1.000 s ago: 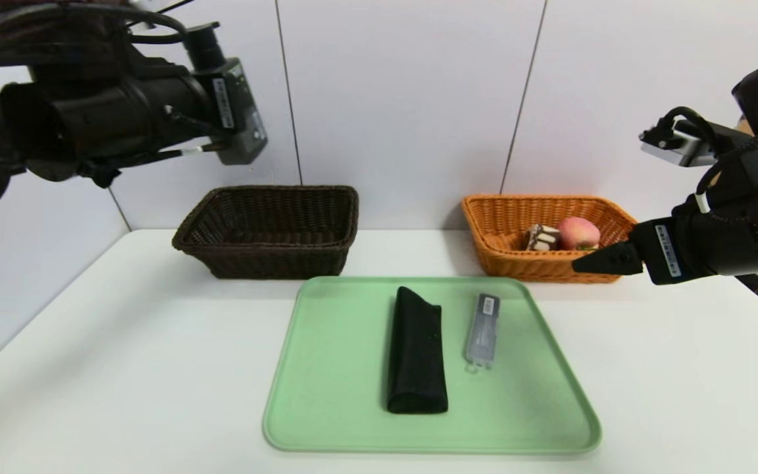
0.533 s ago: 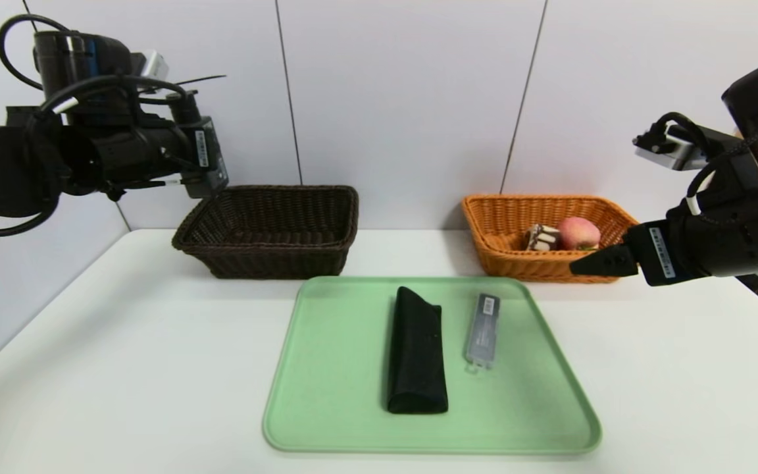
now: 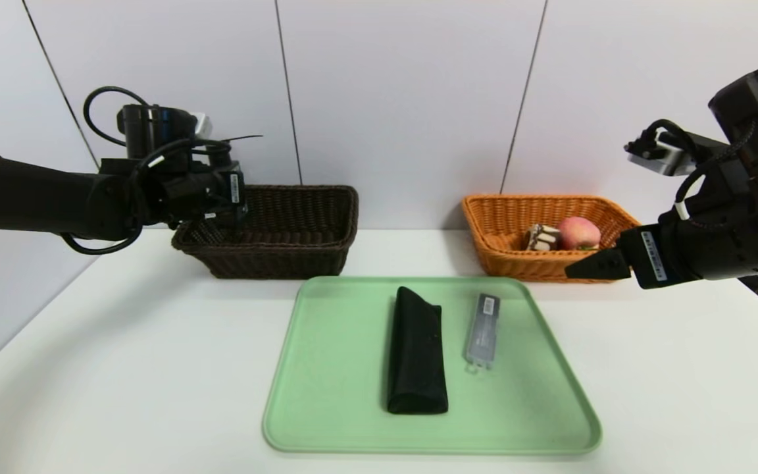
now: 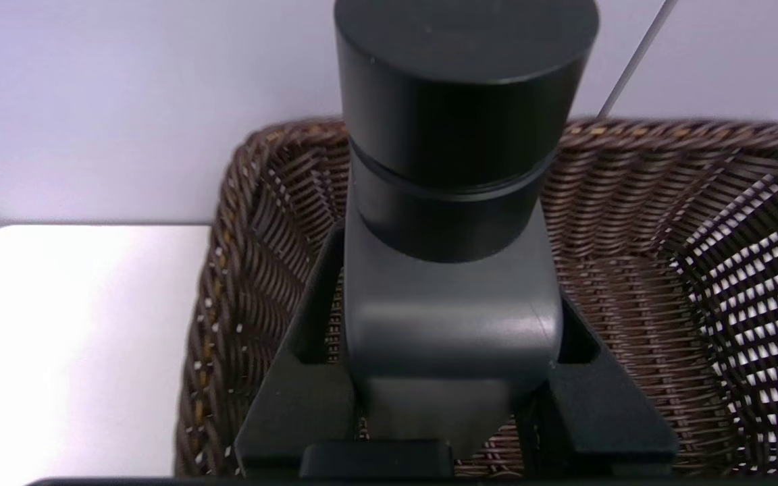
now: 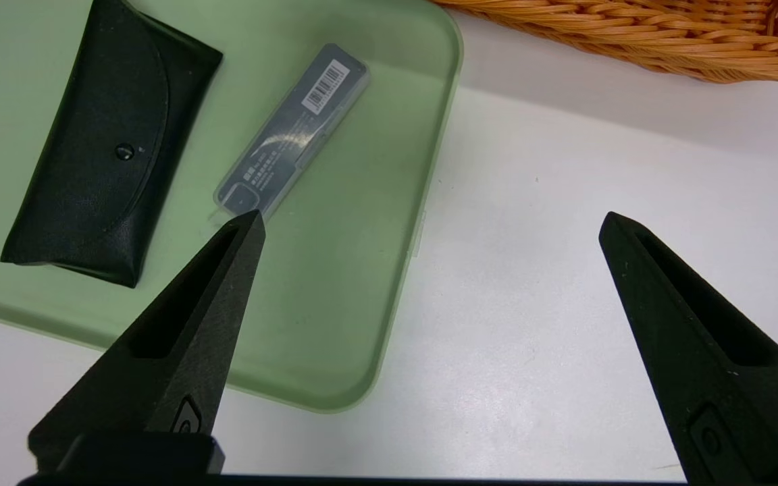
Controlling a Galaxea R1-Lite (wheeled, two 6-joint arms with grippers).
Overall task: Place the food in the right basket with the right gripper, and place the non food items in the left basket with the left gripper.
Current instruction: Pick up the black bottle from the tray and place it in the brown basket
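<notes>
My left gripper (image 3: 213,220) (image 4: 446,283) is shut on the dark pump bottle (image 4: 460,135) and holds it above the left end of the dark brown left basket (image 3: 274,257) (image 4: 632,223). The peach (image 3: 578,232) and the chocolate cake slice (image 3: 542,237) lie in the orange right basket (image 3: 537,270) (image 5: 632,34). On the green tray (image 3: 326,395) (image 5: 335,270) lie the long black pouch (image 3: 416,352) (image 5: 105,142) and the slim grey barcoded case (image 3: 482,329) (image 5: 294,128). My right gripper (image 3: 583,268) (image 5: 429,216) hangs open and empty in front of the orange basket, beside the tray's right edge.
The white table (image 3: 122,368) runs out to the left, right and front of the tray. A pale panelled wall (image 3: 405,99) stands directly behind both baskets. The brown basket's floor under the bottle shows nothing else.
My left arm has swung down and away from the camera with the bottle, ending over the brown basket's left end. The right arm has drifted very slightly left.
</notes>
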